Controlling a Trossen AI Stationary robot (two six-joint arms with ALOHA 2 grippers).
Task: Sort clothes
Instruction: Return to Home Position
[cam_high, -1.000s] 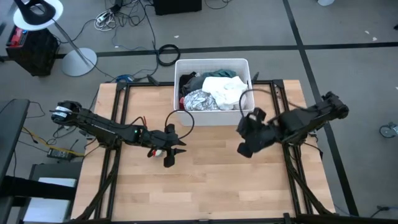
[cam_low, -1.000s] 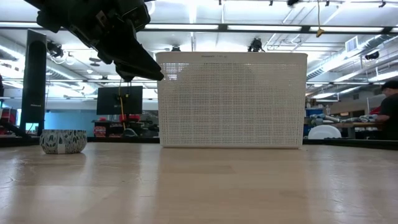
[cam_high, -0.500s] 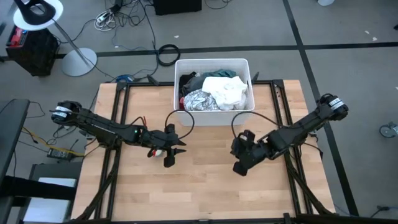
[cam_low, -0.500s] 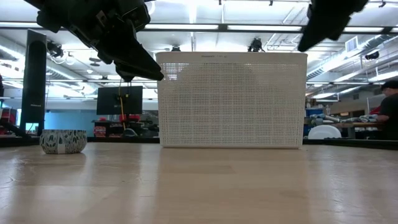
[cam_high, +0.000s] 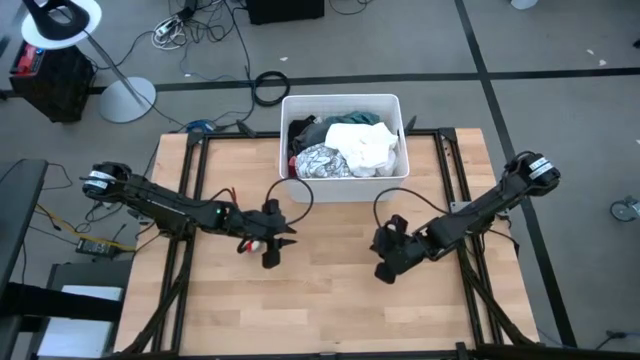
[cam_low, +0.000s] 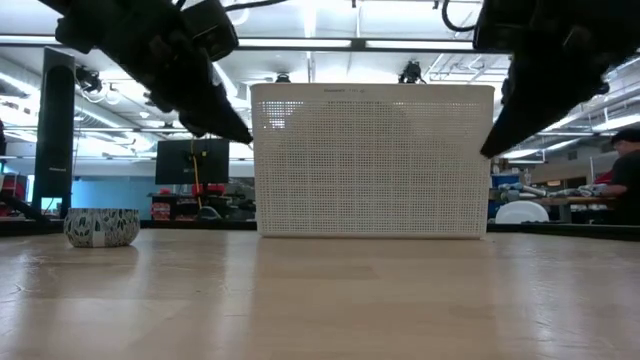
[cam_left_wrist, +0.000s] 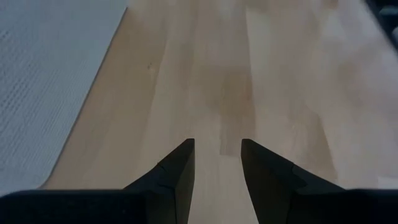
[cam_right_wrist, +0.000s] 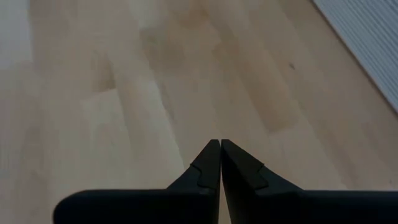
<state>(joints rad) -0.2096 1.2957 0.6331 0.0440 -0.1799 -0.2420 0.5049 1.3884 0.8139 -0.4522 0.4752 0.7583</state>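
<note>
Overhead, all the clothes (cam_high: 358, 146) lie heaped inside the white laundry bin (cam_high: 342, 190) at the far middle edge of the wooden table (cam_high: 330, 310). No garment shows on the tabletop itself. The bin's long side runs across the table, left to right. Both claws hang on its near side, so the clothes lie away from them, past the front wall. The left gripper (cam_high: 272, 252) hangs off the bin's left front corner, its fingers (cam_left_wrist: 180, 174) parted with nothing between them. The right gripper (cam_high: 384, 266) hangs off the right front corner, its fingers (cam_right_wrist: 208, 171) pressed together and empty. By my judgement the left claw is slightly nearer the bin. From table height the perforated front wall hides the clothes entirely. A small patterned round object (cam_low: 101, 227) sits at the left there; I cannot place it overhead.
</note>
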